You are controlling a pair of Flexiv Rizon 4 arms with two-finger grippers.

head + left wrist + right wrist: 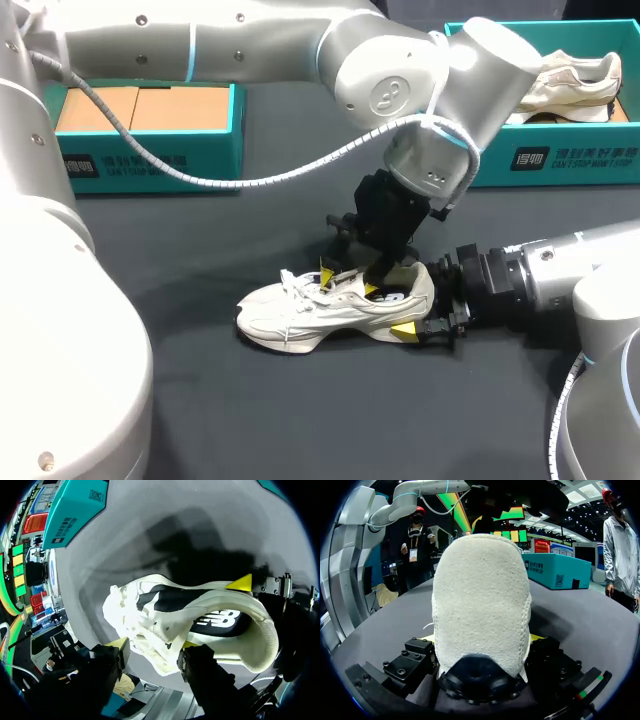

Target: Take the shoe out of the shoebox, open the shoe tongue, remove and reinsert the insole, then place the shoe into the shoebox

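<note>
A white sneaker lies upright on the dark table, toe to the left. My right gripper comes in from the right and is shut on its heel. In the right wrist view the fuzzy heel fills the space between the fingers of that gripper. My left gripper hangs over the shoe's opening, one finger inside and one outside. In the left wrist view that gripper is closing on the tongue and laces beside the black insole.
At the back left stands a teal shoebox with cardboard inside. Another teal shoebox at the back right holds a second pale sneaker. The left arm's cable loops over the table.
</note>
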